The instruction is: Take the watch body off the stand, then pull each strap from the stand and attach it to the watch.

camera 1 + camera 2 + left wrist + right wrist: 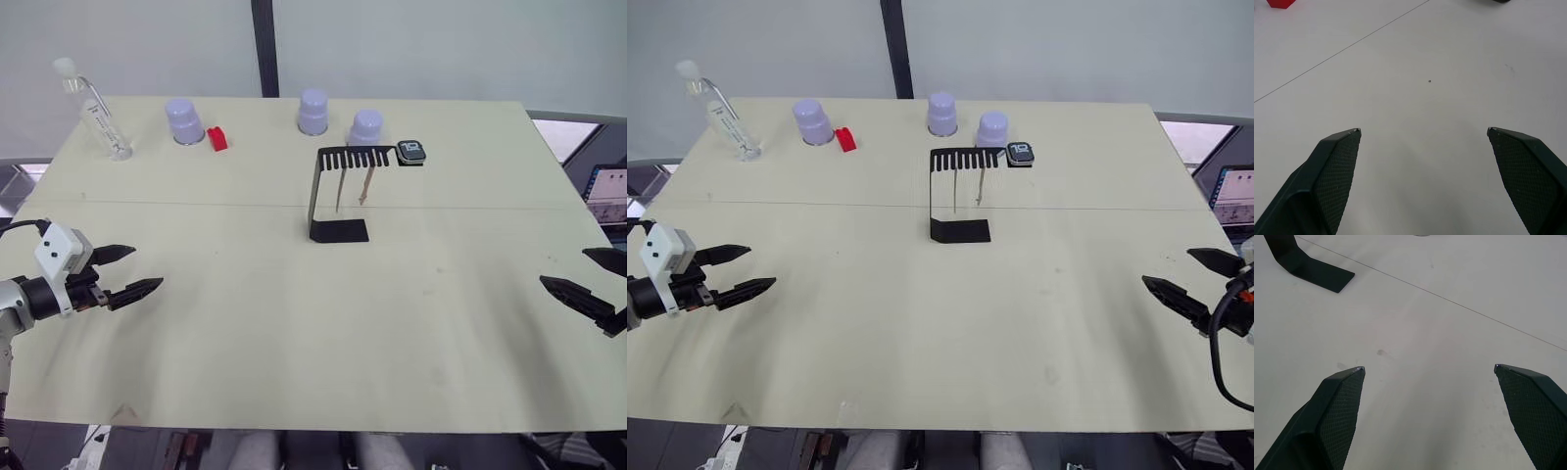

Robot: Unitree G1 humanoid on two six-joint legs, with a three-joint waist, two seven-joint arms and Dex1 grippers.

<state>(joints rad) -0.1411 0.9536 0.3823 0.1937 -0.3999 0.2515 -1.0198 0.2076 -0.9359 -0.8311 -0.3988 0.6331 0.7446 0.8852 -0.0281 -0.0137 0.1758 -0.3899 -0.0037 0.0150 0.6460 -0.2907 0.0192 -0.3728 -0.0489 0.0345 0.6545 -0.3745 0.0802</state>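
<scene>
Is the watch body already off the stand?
No, the watch body sits at the end of the stand, with both straps hanging from it.

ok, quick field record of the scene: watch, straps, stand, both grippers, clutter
watch body: on the ring end of the stand's top arm, not yet taken
straps: two, hanging from the comb arm
stand: upright, mid-table
left gripper: open, apart from the stand, holding nothing
right gripper: open, at the table's right edge, holding nothing
clutter: three lilac cups, red block, clear bottle along the far side
</scene>
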